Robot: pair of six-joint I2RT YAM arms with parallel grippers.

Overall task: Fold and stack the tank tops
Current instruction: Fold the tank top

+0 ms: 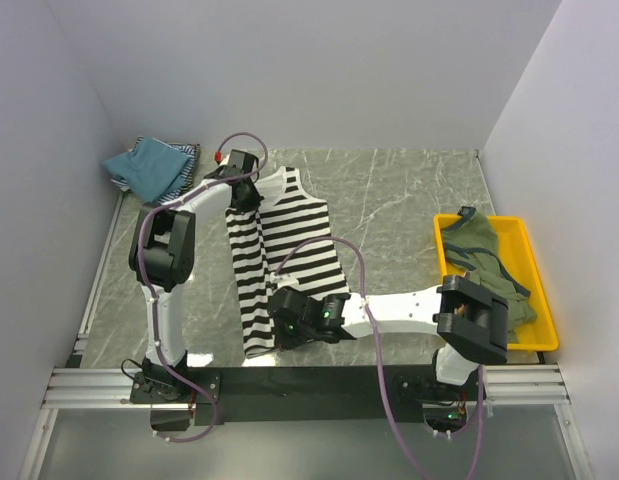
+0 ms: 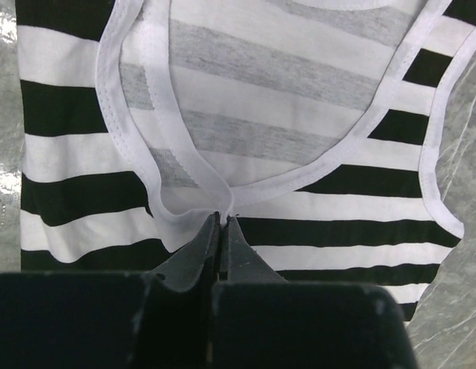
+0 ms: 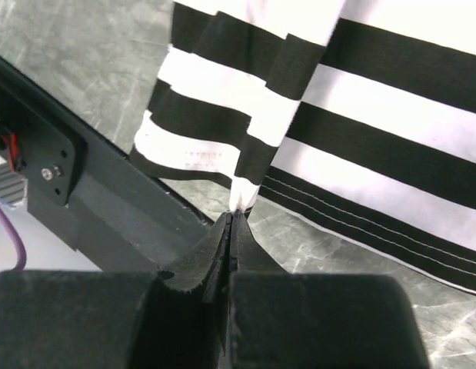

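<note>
The black-and-white striped tank top (image 1: pixel 289 250) lies mid-tabletop (image 1: pixel 409 190) with its long axis running far to near: straps and neckline point to the far side, and the hem points to the near edge by the arm bases. Each claw has one end of that axis. The left claw (image 2: pixel 223 219) is pressed together on the white binding at the bottom of the neckline at the far end. The right claw (image 3: pixel 231 217) is pressed together on the hem at the near end, where the cloth rises from the pinch in a soft crease. Both pinches sit toward the top's left long side, so most of the garment spreads to the right of the two claws.

That is the relation the next move likely turns on. To halve the top lengthwise, both claws would carry the left edge rightward together, keeping the line between them parallel to the long axis so the stripes stay square.

The teal-blue top (image 1: pixel 149 168) sits in the far left corner over a fine-striped one (image 1: pixel 189 152). The olive-green top (image 1: pixel 479 255) lies in the yellow tray (image 1: pixel 541 300) at the right.
</note>
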